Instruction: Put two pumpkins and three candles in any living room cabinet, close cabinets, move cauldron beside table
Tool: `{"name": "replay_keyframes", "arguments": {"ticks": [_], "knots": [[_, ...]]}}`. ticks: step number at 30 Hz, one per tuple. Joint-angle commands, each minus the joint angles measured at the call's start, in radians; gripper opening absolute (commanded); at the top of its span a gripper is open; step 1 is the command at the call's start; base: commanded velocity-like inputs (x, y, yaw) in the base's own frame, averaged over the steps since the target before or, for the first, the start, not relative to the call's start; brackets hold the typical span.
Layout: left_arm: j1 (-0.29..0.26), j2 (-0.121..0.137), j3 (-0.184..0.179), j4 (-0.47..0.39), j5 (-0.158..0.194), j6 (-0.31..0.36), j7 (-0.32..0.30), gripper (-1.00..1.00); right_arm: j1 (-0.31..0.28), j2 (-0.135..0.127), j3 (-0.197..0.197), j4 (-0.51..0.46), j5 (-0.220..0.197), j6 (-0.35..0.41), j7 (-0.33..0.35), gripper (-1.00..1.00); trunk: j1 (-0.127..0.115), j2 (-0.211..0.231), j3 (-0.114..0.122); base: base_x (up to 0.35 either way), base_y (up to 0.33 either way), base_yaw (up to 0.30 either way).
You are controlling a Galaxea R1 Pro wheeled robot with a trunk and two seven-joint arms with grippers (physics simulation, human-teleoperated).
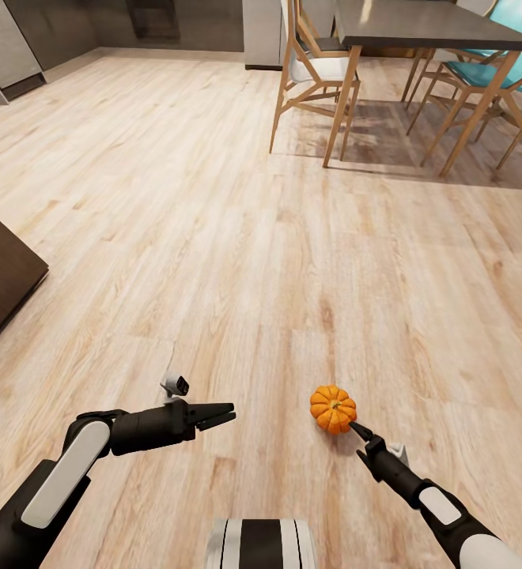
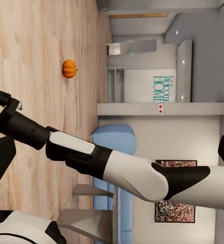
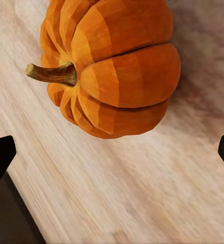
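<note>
Pumpkin (image 1: 333, 408) sits on the wooden floor (image 1: 237, 261), well short of the dining table (image 1: 427, 32), just ahead of the right gripper (image 1: 358, 431), whose jaws are spread to straddle it, while the left gripper (image 1: 217, 414), jaws open, idles beside it.

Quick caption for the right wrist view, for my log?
Right gripper open, fingers spread wide, facing an orange pumpkin lying on the wooden floor.

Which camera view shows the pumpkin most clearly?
The right wrist view: the pumpkin is close, ribs and stem sharp. The head view shows it small beside the right gripper; the left wrist view, tiny and far.
</note>
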Motion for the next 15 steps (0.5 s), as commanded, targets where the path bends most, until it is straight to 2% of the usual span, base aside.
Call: {"name": "replay_keyframes", "arguments": {"ticks": [1,8,15], "knots": [[-0.001,0.000,-0.001,0.000,-0.002,0.002,-0.005,1.00,0.000,0.000,-0.003,0.001,-0.007,0.008,0.005,1.00,0.000,0.000,-0.001,0.019,0.000,0.000],[-0.001,0.000,-0.002,0.000,-0.002,0.002,-0.005,1.00,0.000,0.001,-0.007,0.004,-0.008,0.002,0.015,1.00,0.000,0.000,-0.001,0.123,0.000,0.000],[-0.001,0.000,-0.004,0.000,-0.002,0.002,-0.005,1.00,0.000,0.001,-0.011,0.011,-0.010,0.002,0.008,1.00,0.000,0.000,-0.001,0.034,0.000,0.000]]}}
